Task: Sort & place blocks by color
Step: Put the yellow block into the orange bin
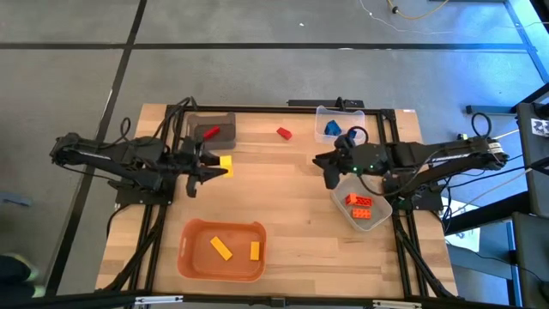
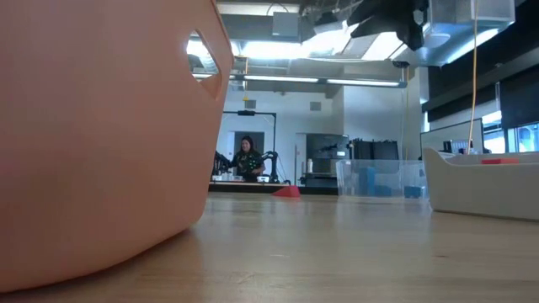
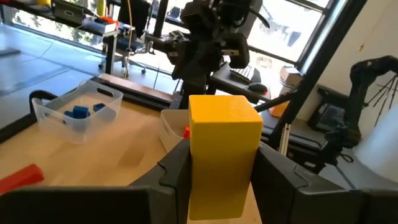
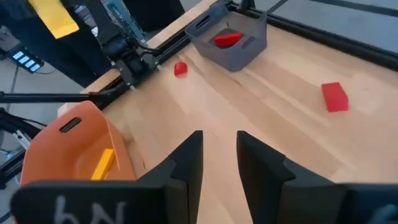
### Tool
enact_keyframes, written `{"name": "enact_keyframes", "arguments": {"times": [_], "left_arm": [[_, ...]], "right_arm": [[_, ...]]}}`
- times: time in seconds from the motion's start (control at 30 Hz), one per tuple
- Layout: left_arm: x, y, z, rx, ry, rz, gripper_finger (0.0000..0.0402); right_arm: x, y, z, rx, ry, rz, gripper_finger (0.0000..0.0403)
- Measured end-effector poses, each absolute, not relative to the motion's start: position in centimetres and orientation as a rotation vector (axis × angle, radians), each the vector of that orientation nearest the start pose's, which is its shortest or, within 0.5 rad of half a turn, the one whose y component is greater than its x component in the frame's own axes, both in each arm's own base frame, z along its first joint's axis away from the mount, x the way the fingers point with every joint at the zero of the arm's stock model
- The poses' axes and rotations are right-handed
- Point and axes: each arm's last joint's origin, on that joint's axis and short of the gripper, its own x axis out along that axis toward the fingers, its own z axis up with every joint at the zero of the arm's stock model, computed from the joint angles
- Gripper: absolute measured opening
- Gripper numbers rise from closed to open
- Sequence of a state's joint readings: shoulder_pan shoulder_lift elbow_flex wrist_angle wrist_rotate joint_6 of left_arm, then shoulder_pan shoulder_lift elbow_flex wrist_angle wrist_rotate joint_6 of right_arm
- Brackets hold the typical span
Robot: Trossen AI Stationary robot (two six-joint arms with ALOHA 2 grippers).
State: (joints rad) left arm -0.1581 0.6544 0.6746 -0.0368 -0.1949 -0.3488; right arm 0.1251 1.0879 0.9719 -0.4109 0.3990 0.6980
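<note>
My left pincer (image 3: 219, 168) pinches a yellow block (image 3: 222, 152) upright between its two fingers, lifted off the surface (image 1: 292, 184). Just behind it sits the dark bin (image 1: 211, 129) with a red block (image 1: 211, 132) inside; the orange bin (image 1: 221, 251), holding two yellow blocks (image 1: 222, 248), lies below it toward the near edge. My right pincer (image 4: 217, 155) hangs empty, fingers slightly apart, beside the clear bin (image 1: 364, 206) of orange blocks (image 1: 359, 206). A loose red block (image 1: 284, 133) lies between my two pincers, and blue blocks (image 1: 333, 129) rest in the far clear bin (image 1: 324, 112).
</note>
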Motion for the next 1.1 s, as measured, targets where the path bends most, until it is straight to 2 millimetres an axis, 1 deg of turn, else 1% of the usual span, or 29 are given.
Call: {"name": "enact_keyframes", "arguments": {"times": [0.07, 0.13, 0.2, 0.27, 0.4, 0.47, 0.57, 0.67, 0.8, 1.0, 1.1], "left_arm": [[14.9, -1.9, 32.7, -0.364, 0.011, 0.032, 0.0118], [15.2, -2.2, 32.6, -0.386, 0.033, -0.018, 0.0118], [15.8, -2.8, 32.7, -0.406, 0.108, -0.077, 0.0118], [16.6, -3.8, 32.7, -0.41, 0.242, -0.128, 0.0118], [18.5, -6.5, 33.2, -0.341, 0.562, -0.221, 0.0118], [19.3, -8.0, 33.2, -0.278, 0.725, -0.274, 0.0118], [20.7, -10.5, 32.5, -0.156, 0.925, -0.354, 0.0118], [22.0, -12.6, 30.9, -0.024, 1.062, -0.426, 0.0118], [24.1, -14.4, 27.7, 0.124, 1.153, -0.476, 0.0118], [26.5, -15.6, 23.0, 0.238, 1.292, -0.492, 0.0118], [27.3, -16.0, 21.4, 0.257, 1.323, -0.496, 0.0118]], "right_arm": [[22.7, 1.7, 32.2, 0.526, 0.391, -0.426, 0.0097], [22.7, 1.7, 32.3, 0.521, 0.389, -0.427, 0.0097], [22.7, 1.5, 32.3, 0.521, 0.387, -0.434, 0.0097], [22.6, 1.4, 32.2, 0.52, 0.393, -0.441, 0.0097], [22.6, 1.3, 32.1, 0.496, 0.409, -0.443, 0.0097], [22.6, 1.3, 32.1, 0.47, 0.414, -0.437, 0.0097], [22.6, 1.3, 32.1, 0.448, 0.419, -0.433, 0.0097], [22.6, 1.1, 32.1, 0.44, 0.424, -0.439, 0.0097], [22.5, 0.8, 32.0, 0.439, 0.433, -0.452, 0.0097], [22.3, 0.7, 31.6, 0.43, 0.475, -0.463, 0.0097], [22.2, 0.7, 31.4, 0.425, 0.499, -0.468, 0.0097]]}}
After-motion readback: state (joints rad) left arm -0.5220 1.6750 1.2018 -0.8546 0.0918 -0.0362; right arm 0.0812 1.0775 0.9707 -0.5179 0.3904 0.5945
